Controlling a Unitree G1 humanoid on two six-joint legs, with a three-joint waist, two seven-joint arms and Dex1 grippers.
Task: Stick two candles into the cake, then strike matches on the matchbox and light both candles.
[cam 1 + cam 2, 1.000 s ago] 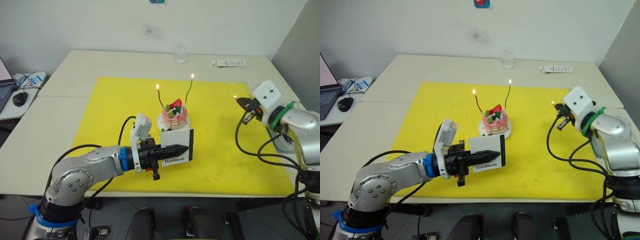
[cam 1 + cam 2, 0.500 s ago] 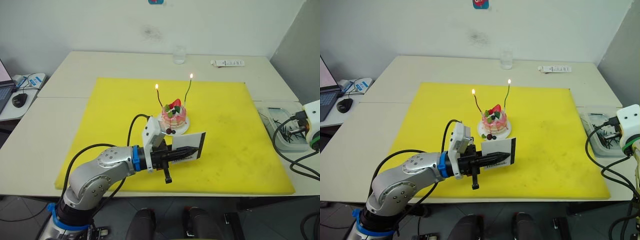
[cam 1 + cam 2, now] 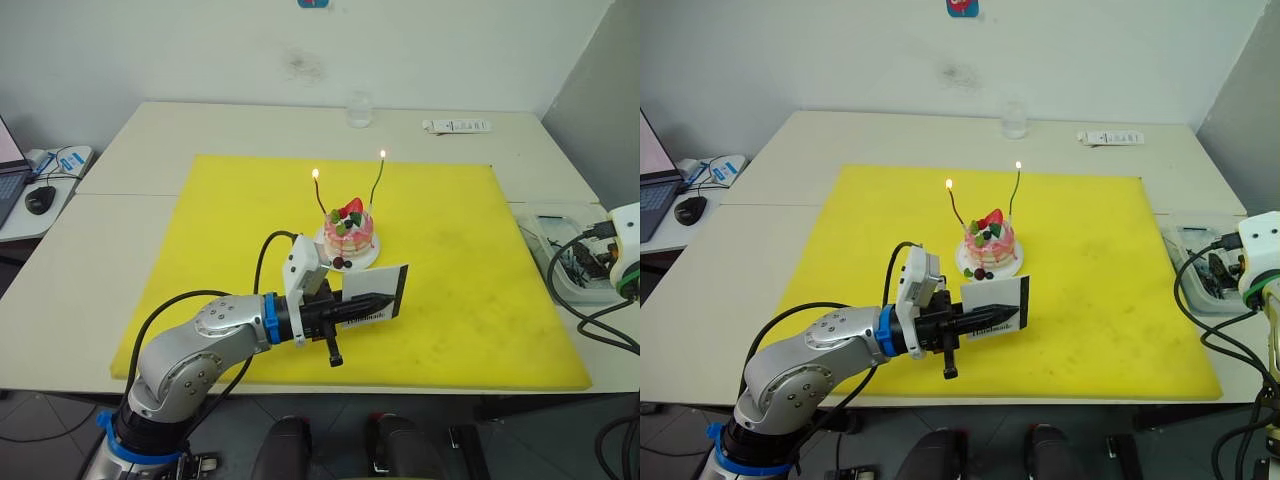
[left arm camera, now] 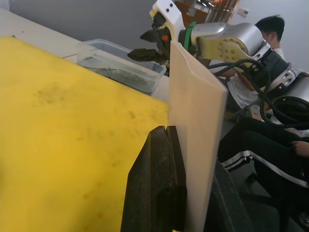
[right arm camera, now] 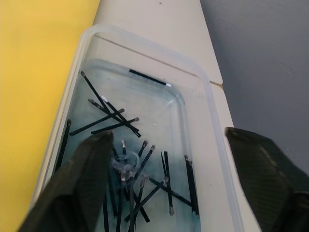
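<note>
- Jaws on the left gripper (image 3: 372,299) were pinched on the matchbox (image 3: 375,292), holding it upright just in front of the cake; right gripper (image 5: 174,193) had its jaws spread wide over a clear tub.
- Cake (image 3: 349,231) sat on its little white plate mid-way across the yellow mat (image 3: 470,270).
- Both candles were stuck in the cake and burning, dark red one (image 3: 320,196) on the left, green one (image 3: 378,183) on the right.
- Loads of dark matches (image 5: 126,164) lay scattered inside the tub (image 5: 193,82), which sat on the table (image 3: 130,140) just off the mat's right edge.
- Farther back, a glass (image 3: 360,108) and a white remote (image 3: 457,126) sat near the wall.
</note>
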